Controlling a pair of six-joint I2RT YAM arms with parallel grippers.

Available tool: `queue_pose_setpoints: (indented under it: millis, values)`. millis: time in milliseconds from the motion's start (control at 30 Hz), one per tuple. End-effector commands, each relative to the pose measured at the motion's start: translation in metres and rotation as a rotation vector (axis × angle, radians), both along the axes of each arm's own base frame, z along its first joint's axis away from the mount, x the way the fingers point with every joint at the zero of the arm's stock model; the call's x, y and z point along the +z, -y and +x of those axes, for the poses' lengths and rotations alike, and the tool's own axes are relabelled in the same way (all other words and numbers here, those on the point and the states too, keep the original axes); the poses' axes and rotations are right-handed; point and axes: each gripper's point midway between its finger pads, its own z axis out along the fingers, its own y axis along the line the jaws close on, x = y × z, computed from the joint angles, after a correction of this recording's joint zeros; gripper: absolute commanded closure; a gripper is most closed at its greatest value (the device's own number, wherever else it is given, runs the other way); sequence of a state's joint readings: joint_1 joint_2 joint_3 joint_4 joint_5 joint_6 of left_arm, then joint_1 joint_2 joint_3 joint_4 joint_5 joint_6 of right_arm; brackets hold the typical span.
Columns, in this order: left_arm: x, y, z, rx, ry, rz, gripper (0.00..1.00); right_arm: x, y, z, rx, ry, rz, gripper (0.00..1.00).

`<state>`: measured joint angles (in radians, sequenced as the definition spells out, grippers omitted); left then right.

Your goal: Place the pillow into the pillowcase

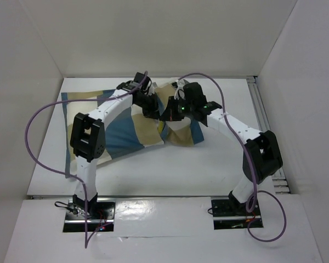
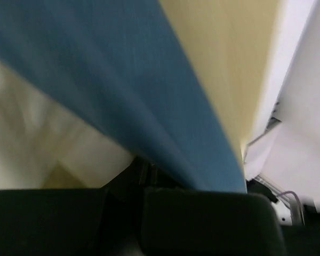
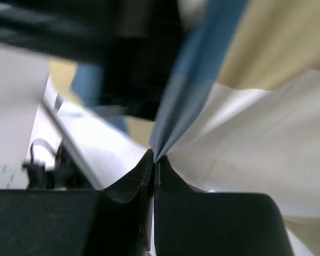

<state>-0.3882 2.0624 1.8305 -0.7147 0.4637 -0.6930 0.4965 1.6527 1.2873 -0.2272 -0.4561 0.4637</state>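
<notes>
Top external view: the pillowcase (image 1: 123, 131) lies on the white table (image 1: 208, 164), its blue, tan and cream blocks facing up. Its body is plump and its right-hand end is bunched and creased. The left arm (image 1: 107, 109) crosses over the pillowcase from its near-left side. The right arm (image 1: 236, 126) reaches in from the right of the pillowcase. Both wrists meet above the bunched right-hand end, close together. A purple cable (image 1: 35, 131) loops out to the left of the pillowcase, and a second one arches over the right arm.

Right wrist view: the right gripper (image 3: 154, 160) has its two fingertips pressed together on a narrow fold of blue pillowcase fabric. The fold rises up and to the right from the tips. Tan fabric and a pale, near-white sheet spread to the right of the fold. Whether that pale sheet is a cream block of the pillowcase or the pillow cannot be told.

Left wrist view: the left gripper (image 2: 129, 181) sits above the bunched end of the pillowcase, with a broad blue band and a tan band just in front of the camera. The picture is blurred, but the fingers are together.

Pillow: it cannot be picked out from the pillowcase for certain in any view.
</notes>
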Motion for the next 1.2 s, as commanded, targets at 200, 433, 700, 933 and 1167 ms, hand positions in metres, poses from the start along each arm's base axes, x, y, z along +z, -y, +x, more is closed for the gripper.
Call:
queue_pose_setpoints:
  millis: [200,433,700,933,1167]
  values:
    - [-0.034,0.012,0.047,0.108,0.102,0.093,1.0,0.098,-0.03,-0.065,0.352,0.114,0.23,1.0]
    - [0.016,0.024,0.01,-0.108,0.105,0.053,0.51,0.031,0.02,-0.038,0.144,-0.038,0.15,1.0]
    - [0.032,-0.005,-0.065,-0.222,-0.007,0.082,0.67,0.001,0.031,-0.02,0.081,-0.068,0.054,1.0]
    - [0.04,-0.018,-0.077,-0.208,0.046,0.111,1.0,-0.002,0.031,-0.014,0.091,-0.063,0.022,1.0]
    - [0.01,-0.024,-0.055,-0.12,0.018,0.151,0.34,-0.002,-0.008,-0.034,0.234,-0.026,-0.112,1.0]
